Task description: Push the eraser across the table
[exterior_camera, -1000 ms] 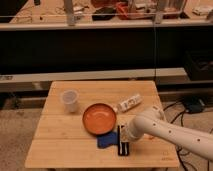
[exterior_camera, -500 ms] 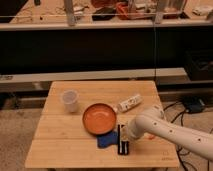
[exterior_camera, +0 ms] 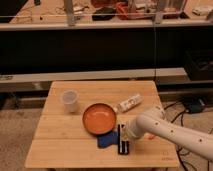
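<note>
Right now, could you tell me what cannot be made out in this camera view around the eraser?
- Gripper: in view at the end of the arm's white wrist, beside the blue pad.
- Eraser: cannot be clearly made out; contact cannot be seen.
- Blue pad: partly behind the orange bowl.
- Bottle label: too small to read.

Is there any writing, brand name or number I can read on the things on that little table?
None can be read.
The small white bottle lying by the orange bowl may carry a label; too blurred to read.
The clear cup, blue pad and striped black gripper show no text.
The gripper is beside the blue pad; the white arm bears no visible marking.
</note>
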{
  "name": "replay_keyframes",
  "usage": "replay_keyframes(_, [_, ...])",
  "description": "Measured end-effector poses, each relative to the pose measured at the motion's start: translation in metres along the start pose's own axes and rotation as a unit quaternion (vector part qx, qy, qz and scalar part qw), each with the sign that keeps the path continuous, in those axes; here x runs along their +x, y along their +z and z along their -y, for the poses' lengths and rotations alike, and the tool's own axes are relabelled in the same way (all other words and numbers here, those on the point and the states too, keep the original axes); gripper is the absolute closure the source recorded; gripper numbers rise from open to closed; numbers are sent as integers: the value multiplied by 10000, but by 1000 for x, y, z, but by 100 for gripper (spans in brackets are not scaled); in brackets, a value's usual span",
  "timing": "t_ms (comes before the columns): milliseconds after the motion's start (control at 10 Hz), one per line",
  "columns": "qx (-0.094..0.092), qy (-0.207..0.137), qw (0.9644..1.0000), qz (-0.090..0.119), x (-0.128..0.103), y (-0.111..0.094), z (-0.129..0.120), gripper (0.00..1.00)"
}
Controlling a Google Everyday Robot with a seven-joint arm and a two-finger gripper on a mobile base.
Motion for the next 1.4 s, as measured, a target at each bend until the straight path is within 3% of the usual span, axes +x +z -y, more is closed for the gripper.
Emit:
replay_keyframes(300, [48, 70, 9999, 86, 4, 0, 5, 100])
replay_keyframes(1400, [49, 72, 9999, 87, 4, 0, 5, 100])
